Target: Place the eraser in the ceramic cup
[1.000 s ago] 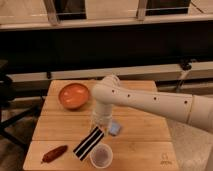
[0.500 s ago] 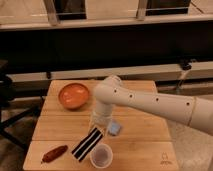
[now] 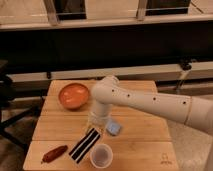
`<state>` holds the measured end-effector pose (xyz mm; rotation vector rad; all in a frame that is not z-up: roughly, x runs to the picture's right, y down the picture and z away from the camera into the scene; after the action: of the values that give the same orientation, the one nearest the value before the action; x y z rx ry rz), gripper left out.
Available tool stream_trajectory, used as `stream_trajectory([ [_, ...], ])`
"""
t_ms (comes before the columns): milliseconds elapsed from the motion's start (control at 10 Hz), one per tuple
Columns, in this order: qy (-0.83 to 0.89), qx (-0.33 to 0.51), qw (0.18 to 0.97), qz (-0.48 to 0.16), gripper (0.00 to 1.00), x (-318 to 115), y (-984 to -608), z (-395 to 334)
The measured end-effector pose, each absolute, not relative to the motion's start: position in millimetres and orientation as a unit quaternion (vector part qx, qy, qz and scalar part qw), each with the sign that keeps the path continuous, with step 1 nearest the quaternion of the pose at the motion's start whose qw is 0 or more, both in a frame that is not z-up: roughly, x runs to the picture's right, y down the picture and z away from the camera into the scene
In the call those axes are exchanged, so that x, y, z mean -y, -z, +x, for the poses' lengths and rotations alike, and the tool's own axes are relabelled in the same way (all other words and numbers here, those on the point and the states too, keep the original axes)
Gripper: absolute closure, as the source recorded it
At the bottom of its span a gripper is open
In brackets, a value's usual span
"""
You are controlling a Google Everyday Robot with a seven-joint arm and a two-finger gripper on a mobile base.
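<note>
Nothing much moves vs the earlier frames: arm [image 3: 150,102] and eraser [image 3: 85,145] have shifted slightly left, cup [image 3: 101,156] sits where it was. My gripper [image 3: 96,123] hangs over mid-table [image 3: 145,147], right at the eraser's upper-right end. Eraser's long axis runs diag., from the gripper down-left toward the front edge. Its low end is just left of the cup, beside it, not in. So the cup lies below & a bit right of the gripper, close by. The gripper is shut, holding the eraser. Can't tell if the eraser is held flat or is tipped up. Arm is cut off at right.
</note>
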<state>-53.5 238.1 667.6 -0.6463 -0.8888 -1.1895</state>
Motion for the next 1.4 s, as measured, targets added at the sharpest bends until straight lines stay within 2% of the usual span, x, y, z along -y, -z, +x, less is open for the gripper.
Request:
stream_trajectory([
  [600, 0.54, 0.396, 0.687, -0.283, 0.96, -224.3, -663.0, -64.5],
  [1400, 0.546, 0.36, 0.699, -0.29, 0.96, -202.9, -625.5, -46.2],
])
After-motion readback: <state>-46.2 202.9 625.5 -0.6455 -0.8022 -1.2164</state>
